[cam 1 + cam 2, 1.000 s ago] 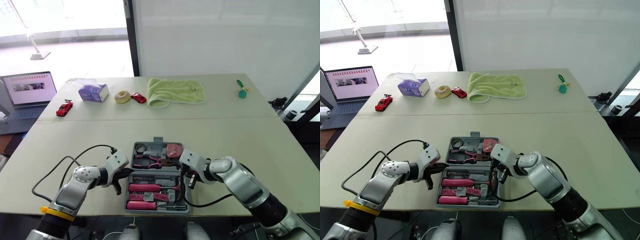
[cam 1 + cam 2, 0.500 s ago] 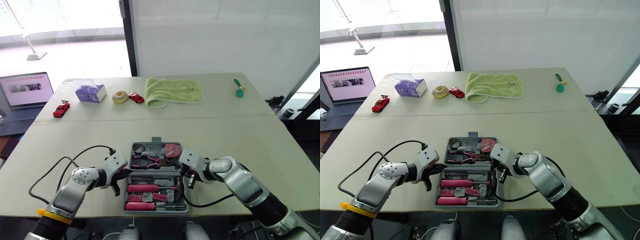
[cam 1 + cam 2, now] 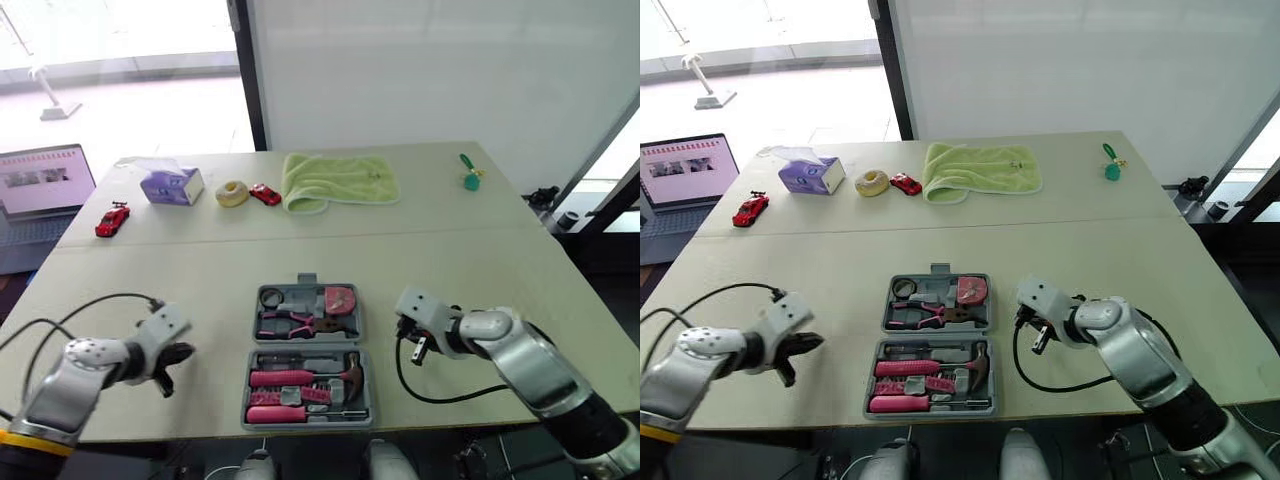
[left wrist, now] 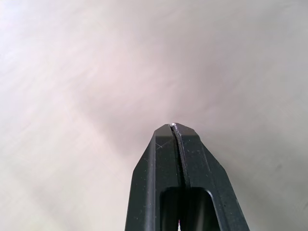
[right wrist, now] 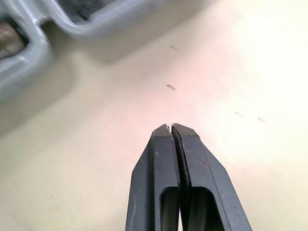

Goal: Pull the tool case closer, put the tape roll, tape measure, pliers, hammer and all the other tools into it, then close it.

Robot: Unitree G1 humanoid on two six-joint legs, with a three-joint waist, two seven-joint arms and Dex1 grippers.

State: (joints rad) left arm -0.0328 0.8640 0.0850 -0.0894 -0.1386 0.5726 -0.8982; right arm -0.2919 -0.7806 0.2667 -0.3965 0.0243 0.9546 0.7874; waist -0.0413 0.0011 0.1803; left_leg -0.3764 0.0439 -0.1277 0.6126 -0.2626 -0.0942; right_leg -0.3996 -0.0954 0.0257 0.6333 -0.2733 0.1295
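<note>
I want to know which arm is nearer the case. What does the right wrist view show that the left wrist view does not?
Right wrist view: beyond the right gripper lies a rounded corner of the grey plastic tool case, and a few small dark marks speckle the pale beige table top. Left wrist view: the left gripper points at a smooth, unmarked stretch of that table top. Shared: each gripper is shut, holds nothing and hangs above the same table.

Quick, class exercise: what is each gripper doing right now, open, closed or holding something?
Left gripper: closed, holding nothing.
Right gripper: closed, holding nothing, beside the tool case.
</note>
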